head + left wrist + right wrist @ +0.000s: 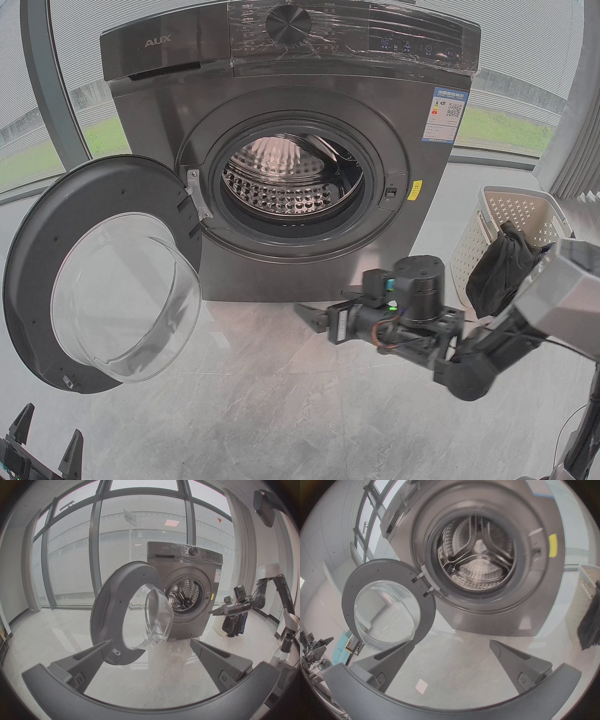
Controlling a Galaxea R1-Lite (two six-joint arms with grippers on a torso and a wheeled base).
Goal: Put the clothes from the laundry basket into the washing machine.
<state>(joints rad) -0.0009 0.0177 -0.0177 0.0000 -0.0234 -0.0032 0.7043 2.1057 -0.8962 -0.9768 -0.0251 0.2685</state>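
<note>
Pickup looks due: your right gripper [312, 315] hangs spread and empty before the bare drum [281, 181], so turn it toward the dark garment [500, 269] draped over the laundry basket [519, 190].

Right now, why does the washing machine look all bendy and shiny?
Right wrist view: the wide lens bulges the washing machine round, corners dark; left wrist view: the window frames bow likewise; head view: window daylight glints on the drum and the open door glass.
</note>
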